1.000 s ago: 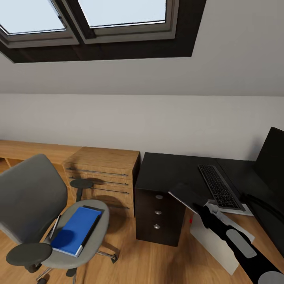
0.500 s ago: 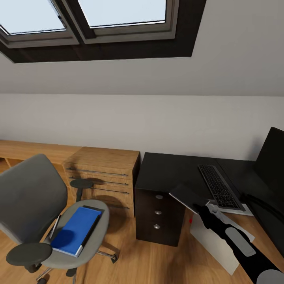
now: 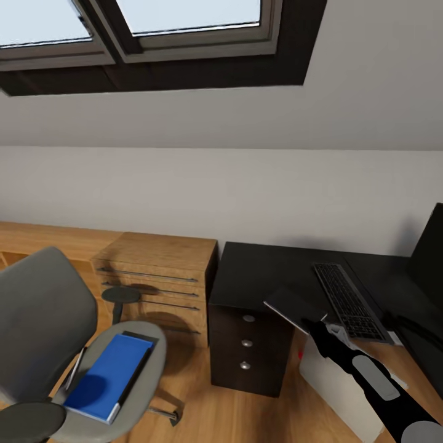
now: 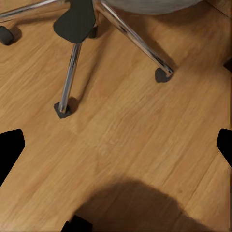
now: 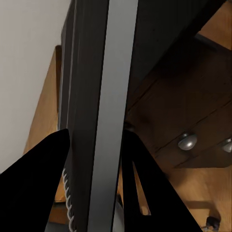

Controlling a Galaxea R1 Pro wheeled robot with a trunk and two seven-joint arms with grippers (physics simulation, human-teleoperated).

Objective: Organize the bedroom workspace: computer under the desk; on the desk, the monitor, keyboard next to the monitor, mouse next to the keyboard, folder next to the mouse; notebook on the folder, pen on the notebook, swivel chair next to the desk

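The right end effector is clamped on the notebook, a thin dark rectangle held tilted over the front edge of the black counter, above its drawer unit; the keyboard lies on the counter beside the monitor at the right edge; the blue folder rests on the swivel chair seat, well apart from the counter; the left end effector hangs with fingers apart above the wooden floor.
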